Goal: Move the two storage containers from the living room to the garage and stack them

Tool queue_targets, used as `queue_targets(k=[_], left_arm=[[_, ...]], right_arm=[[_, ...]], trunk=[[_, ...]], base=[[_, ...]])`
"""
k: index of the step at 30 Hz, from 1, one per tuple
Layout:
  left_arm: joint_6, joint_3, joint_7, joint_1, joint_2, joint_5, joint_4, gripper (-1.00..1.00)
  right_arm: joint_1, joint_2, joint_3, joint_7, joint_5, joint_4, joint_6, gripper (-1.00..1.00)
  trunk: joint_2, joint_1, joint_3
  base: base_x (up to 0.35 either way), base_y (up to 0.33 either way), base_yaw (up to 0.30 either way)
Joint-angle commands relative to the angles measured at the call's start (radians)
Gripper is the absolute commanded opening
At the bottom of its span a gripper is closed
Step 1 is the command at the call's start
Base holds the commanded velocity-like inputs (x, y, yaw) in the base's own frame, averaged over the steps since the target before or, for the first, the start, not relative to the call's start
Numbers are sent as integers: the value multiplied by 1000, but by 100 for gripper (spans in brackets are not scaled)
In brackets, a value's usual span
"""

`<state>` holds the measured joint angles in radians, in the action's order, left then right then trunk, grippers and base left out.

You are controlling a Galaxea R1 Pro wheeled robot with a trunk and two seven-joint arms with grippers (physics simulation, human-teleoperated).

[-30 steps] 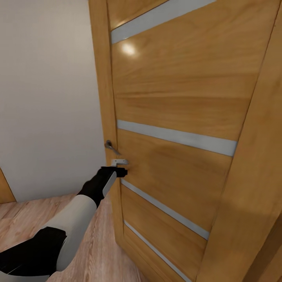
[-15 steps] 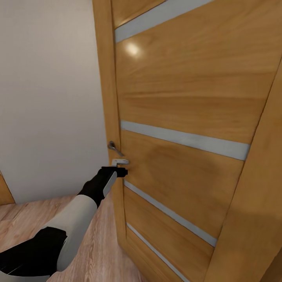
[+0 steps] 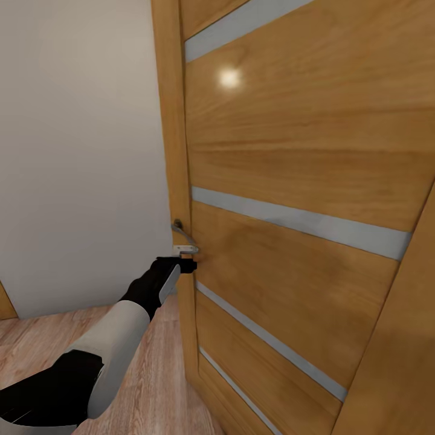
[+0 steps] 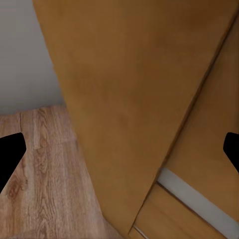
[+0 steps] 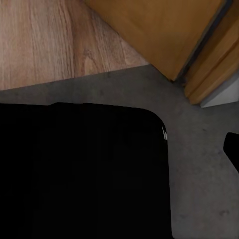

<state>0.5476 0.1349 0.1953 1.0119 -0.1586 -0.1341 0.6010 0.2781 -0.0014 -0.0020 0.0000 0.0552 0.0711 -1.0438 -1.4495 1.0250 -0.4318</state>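
Observation:
The storage containers are out of view. My left arm reaches forward, and its gripper rests against the free edge of a wooden door, just below the metal handle. In the left wrist view the left gripper is open, its black fingertips far apart at the picture's two sides with the door's edge between them. The right gripper hangs over dark grey concrete floor; one fingertip shows at the picture's side, spread wide.
The door has pale horizontal strips and stands partly swung. A white wall lies left of it, above light wood-plank floor. A wooden door frame meets the concrete in the right wrist view, beside a large black part of the robot.
The door's edge and handle have shifted right in the head view, the door turning further away, and the view itself has shifted a little. My left gripper stays against the door's edge.

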Motion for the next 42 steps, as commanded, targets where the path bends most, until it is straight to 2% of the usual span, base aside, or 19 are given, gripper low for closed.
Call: queue_targets(k=[1, 17, 28, 42], left_arm=[[4, 5, 8, 1, 1, -10, 2, 100], [5, 4, 8, 1, 0, -10, 2, 100], [5, 4, 6, 1, -1, -10, 2, 100], [3, 3, 7, 1, -1, -10, 2, 100]], right_arm=[[0, 0, -1, 0, 3, 1, -3, 100], [0, 0, -1, 0, 3, 1, -3, 100], [0, 0, -1, 0, 3, 1, -3, 100], [0, 0, -1, 1, 3, 1, -3, 100]], trunk=[[0, 0, -1], [0, 0, 0], [0, 0, 0], [0, 0, 0]], base=[[3, 0, 0], [6, 0, -23], [248, 0, 0], [16, 0, 0]])
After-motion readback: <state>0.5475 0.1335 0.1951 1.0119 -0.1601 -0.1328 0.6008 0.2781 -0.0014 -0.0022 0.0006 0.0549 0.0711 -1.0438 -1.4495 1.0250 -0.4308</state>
